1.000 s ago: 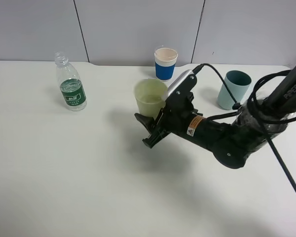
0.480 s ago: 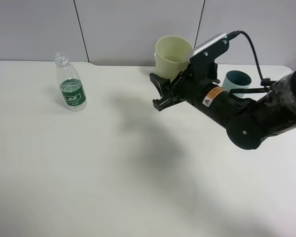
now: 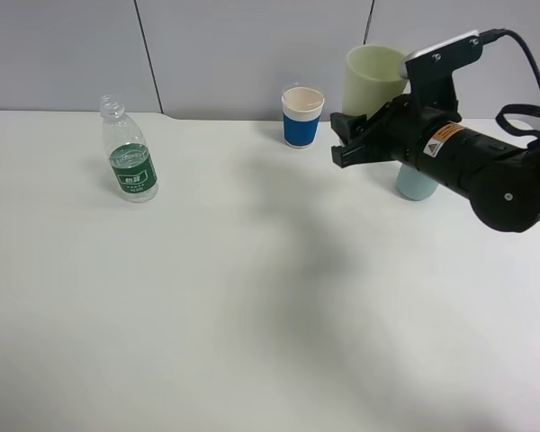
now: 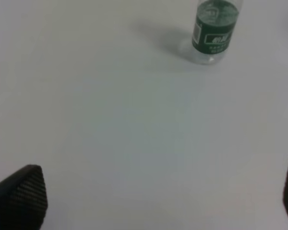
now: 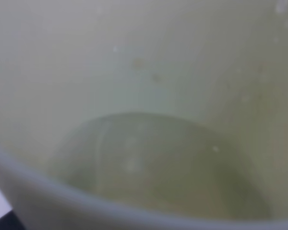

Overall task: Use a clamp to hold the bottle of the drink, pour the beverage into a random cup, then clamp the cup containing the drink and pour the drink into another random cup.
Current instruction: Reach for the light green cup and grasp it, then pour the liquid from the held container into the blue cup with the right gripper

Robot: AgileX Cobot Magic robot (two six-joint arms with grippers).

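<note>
While the right gripper (image 3: 345,139) is clamped on the pale yellow-green cup (image 3: 373,76), that cup hangs clear of the table (image 3: 207,315). In the high view it sits up and to the right of the blue-banded white cup (image 3: 302,115), not touching it. Its long axis runs close to vertical, mouth upward, with the wide rim above the narrower base. The right wrist view looks into that mouth, where a shallow pool of clear liquid (image 5: 153,163) lies at the bottom.

Well to the left of the blue-banded white cup, the bottle (image 3: 130,153) stands upright on the table with its uncapped neck pointing up. Further right of that cup, the teal tumbler (image 3: 416,184) is mostly hidden behind the right arm (image 3: 495,171).

Seen only in its own wrist view, the left gripper (image 4: 156,194) has its fingers spread wide over bare table and holds nothing.

The table is plain matte white, and pale grey wall panels (image 3: 252,54) with dark seams stand behind it.
</note>
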